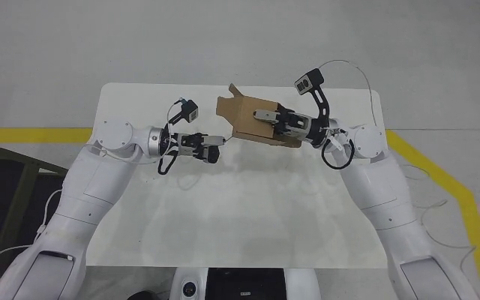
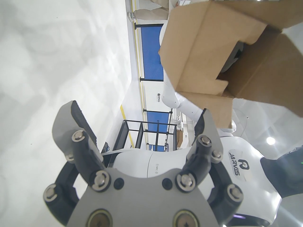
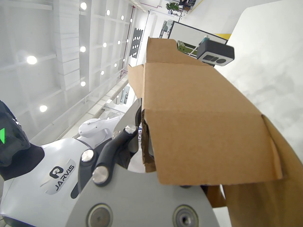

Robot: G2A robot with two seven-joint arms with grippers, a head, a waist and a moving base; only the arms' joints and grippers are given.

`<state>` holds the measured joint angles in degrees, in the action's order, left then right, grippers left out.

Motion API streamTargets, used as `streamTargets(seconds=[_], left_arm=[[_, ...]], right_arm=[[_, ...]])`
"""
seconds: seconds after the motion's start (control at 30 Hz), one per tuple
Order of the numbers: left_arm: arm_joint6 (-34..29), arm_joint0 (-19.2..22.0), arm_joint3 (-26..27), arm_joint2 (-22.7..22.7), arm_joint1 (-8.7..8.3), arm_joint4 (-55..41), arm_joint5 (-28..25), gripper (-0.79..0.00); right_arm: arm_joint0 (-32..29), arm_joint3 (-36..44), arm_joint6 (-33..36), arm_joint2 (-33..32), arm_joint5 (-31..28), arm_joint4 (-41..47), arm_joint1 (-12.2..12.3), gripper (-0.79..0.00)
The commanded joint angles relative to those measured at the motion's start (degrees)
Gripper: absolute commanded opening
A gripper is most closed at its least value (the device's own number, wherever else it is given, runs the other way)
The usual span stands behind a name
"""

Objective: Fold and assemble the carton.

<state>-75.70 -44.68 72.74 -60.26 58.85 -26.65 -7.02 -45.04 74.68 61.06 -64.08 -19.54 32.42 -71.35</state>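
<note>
Carton (image 1: 251, 120) upper centre of top view, apparently lifted above table (image 1: 225, 217). Right gripper (image 1: 262, 115) clamped on carton wall. Left gripper (image 1: 217, 148) spread wide, empty, just beside loose end flaps (image 1: 229, 105). Step: flap folding, probably. Next: left pushes flap inward.

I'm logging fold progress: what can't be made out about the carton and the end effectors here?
Right wrist view: one finger of the right end effector, hidden behind the carton wall.
Left wrist view: the carton's far part, cut off by the edge.
Top view: lower flaps, under the carton body.
</note>
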Motion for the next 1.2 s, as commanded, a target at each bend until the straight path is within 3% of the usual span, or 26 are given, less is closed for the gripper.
streamTargets(seconds=[0.0,0.3,0.53,1.17], left_arm=[[-0.35,-0.86,0.87,0.17,-0.11,0.53,0.32,0.0],[-0.22,-2.25,5.18,0.43,-0.18,0.41,1.63,0.0],[2.54,-1.17,3.5,-1.06,-0.22,0.17,1.76,0.0],[2.16,-0.37,2.62,-1.35,-0.1,-0.68,1.87,0.0]], right_arm=[[-0.01,0.15,-0.52,0.01,0.16,-0.27,-0.02,-0.785],[-0.2,0.71,-1.04,0.55,0.92,-1.86,-0.06,-0.785],[-0.75,1.81,0.14,0.7,1.94,-2.27,0.06,-0.785],[-0.38,2.21,2.43,3.2,2.65,-1.26,-0.46,-0.785]])
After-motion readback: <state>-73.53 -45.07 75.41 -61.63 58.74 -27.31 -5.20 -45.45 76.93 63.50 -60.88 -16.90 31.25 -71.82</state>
